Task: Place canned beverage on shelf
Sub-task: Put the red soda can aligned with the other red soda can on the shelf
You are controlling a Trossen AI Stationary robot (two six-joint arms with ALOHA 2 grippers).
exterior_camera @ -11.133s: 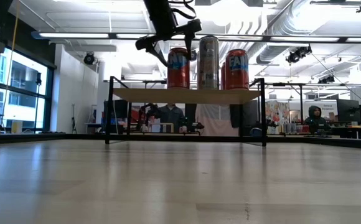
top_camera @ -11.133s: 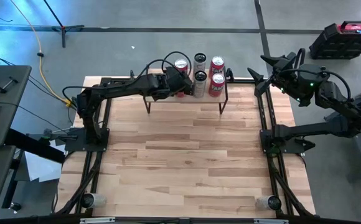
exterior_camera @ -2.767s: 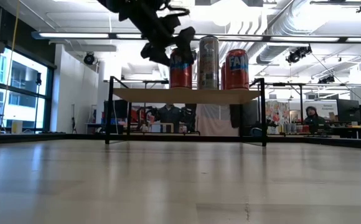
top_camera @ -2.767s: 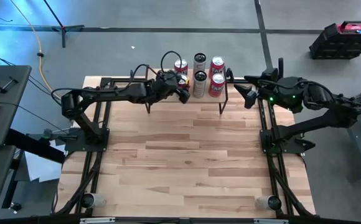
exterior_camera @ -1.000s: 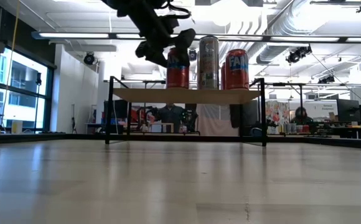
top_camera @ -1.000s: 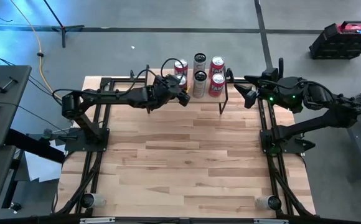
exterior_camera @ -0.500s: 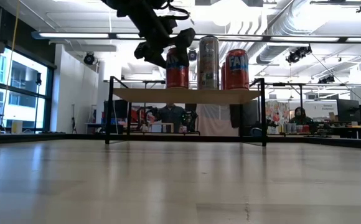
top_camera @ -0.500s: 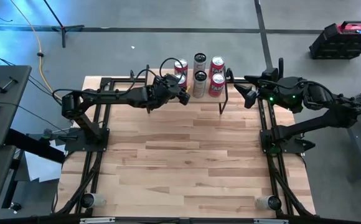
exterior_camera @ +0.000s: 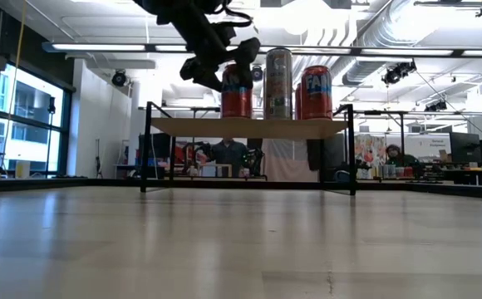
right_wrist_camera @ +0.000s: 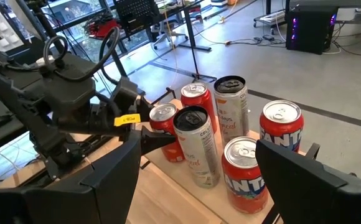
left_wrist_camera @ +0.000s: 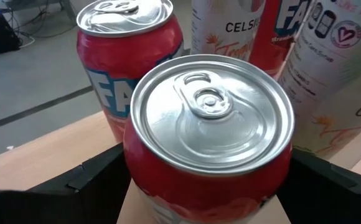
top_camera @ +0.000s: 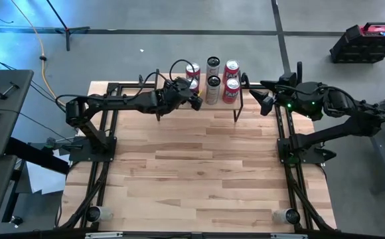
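Holding a red can [left_wrist_camera: 210, 134] at the shelf [exterior_camera: 249, 126], the left gripper [top_camera: 191, 97] has its fingers clenched on both sides of it; the can sits at the shelf's left front, just beside another red can [left_wrist_camera: 131, 53] and the white cans [right_wrist_camera: 199, 146]; right gripper [top_camera: 265, 99] hovers off the shelf's right end, jaws spread and empty.

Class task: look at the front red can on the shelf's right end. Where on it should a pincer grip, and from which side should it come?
Grip the red can across its round body from the shelf's open front-right. It stands upright, with a white can close on its left and another red can behind. The right pincer waits there, open.
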